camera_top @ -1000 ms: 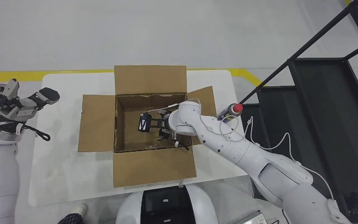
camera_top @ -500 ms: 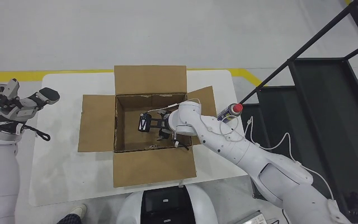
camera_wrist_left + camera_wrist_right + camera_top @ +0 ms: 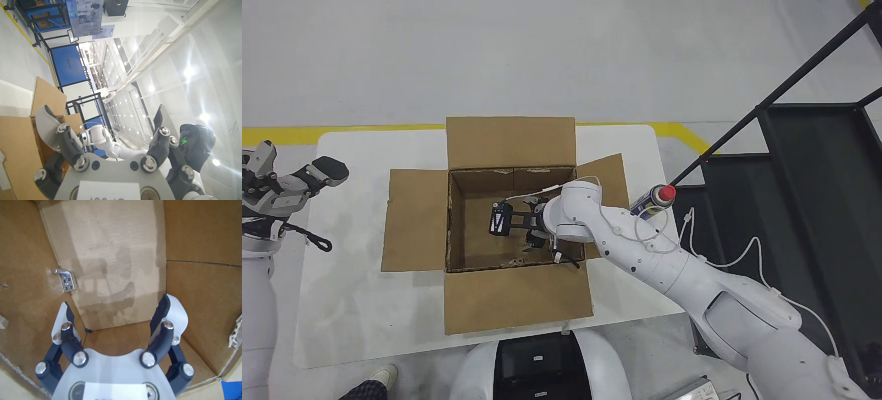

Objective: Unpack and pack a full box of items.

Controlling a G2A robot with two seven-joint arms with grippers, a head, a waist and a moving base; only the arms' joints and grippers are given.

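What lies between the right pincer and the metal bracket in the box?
Only bare cardboard of the box separates right pincer and metal bracket; right wrist view.

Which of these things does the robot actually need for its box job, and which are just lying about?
Part of the job: cardboard box; metal bracket on its floor; right claw, open inside the box; red-capped can beside the box, probably unpacked.
Just there: table; black stairs; left claw, open, off to the side.
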